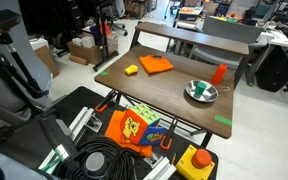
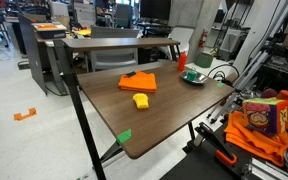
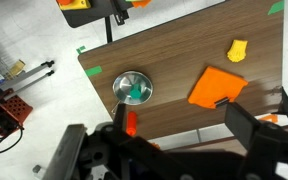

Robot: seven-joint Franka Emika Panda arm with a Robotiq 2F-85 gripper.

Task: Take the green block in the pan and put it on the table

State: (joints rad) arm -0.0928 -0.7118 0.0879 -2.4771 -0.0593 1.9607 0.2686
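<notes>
1. Wood grain, dark and matte, covers the rectangular table (image 1: 169,98) in an exterior view, with a strip of green tape (image 1: 223,122) at one corner. A round pan (image 1: 200,92) of shiny metal sits on it, and the green block (image 1: 199,90) lies inside the pan, not on the wood. At 10 o'clock from the pan lies a flat, angular orange cloth (image 1: 155,65), with a small yellow piece (image 1: 131,69) at 8 o'clock from the cloth. An upright red object (image 1: 220,74) stands at 1 o'clock from the pan. This view shows coiled black cables (image 1: 104,160) and a yellow box (image 1: 194,162) with a round red button.

2. In an exterior view taken low from a corner, the table (image 2: 169,110) shows its thin top and black metal legs (image 2: 84,130). The yellow piece (image 2: 141,100) is at 6 o'clock from the orange cloth (image 2: 137,82), and the pan (image 2: 194,77) at 3 o'clock near the far edge. The red object (image 2: 182,61) is at 11 o'clock from the pan. The block is visible in the pan here.

3. The wrist view looks down on the pan (image 3: 133,89), its rim a full circle and the green block (image 3: 136,92) at its centre. The gripper (image 3: 181,130), dark and blurred, enters at 6 o'clock. Its two fingers (image 3: 249,125) stand wide apart on nothing, away from the pan. No other view shows it.
</notes>
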